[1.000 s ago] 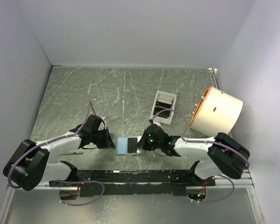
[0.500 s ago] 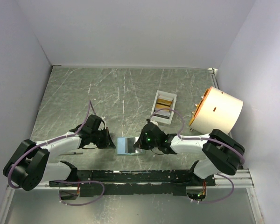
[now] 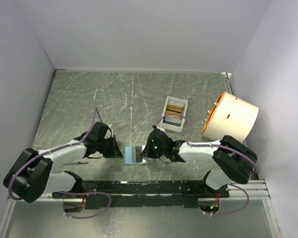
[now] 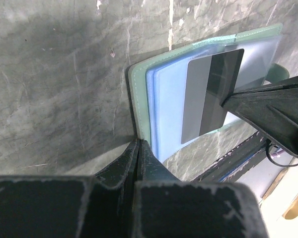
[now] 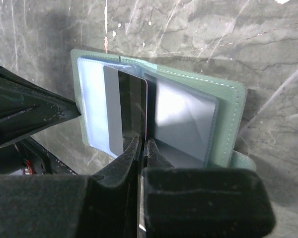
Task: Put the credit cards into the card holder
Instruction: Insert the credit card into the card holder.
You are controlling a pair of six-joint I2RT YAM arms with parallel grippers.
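1. Here, the left claw point(image 4: 139, 147) is pinched shut on the left edge of the open card holder point(image 4: 138, 94), which lies on the table point(image 3: 114, 99)
2. A dark credit card point(image 4: 211, 94) rests across its pale blue sleeves
3. The right claw point(image 5: 141, 144) is clamped on that card's edge
4. Further right, gold cards point(image 3: 176, 106) sit in a white tray point(image 3: 186, 112)

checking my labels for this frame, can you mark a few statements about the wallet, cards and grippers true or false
1. The card holder lies open on the table. True.
2. The right gripper pinches a gold card. False: it pinches a dark card lying over the open holder.
3. The left gripper is wide open, away from the card holder. False: it is shut on the holder's edge.
4. The white tray holds a gold card. True.
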